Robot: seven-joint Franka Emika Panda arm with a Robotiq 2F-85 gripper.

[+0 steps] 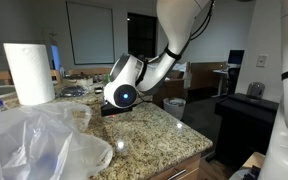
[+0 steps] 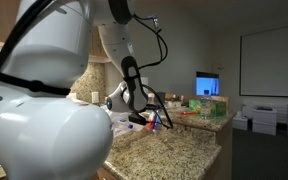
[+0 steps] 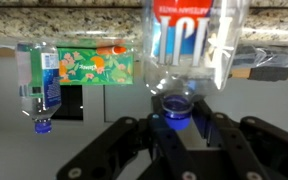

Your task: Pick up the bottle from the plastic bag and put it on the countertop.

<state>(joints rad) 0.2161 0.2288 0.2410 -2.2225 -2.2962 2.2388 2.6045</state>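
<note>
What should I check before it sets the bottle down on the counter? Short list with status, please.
1. Grip: gripper closed on the bottle, cap end between the jaws in the wrist view: ok.
2. Out of the plastic bag: in an exterior view the arm works over the granite, away from the bag: ok.
3. Landing spot: bare granite shows on the countertop beside the gripper: ok.
4. Clearance to the green-label bottle: apart from the held one in the wrist view: ok.
5. Held bottle upright: ok.
6. Height above the counter: gripper low: ok.
</note>
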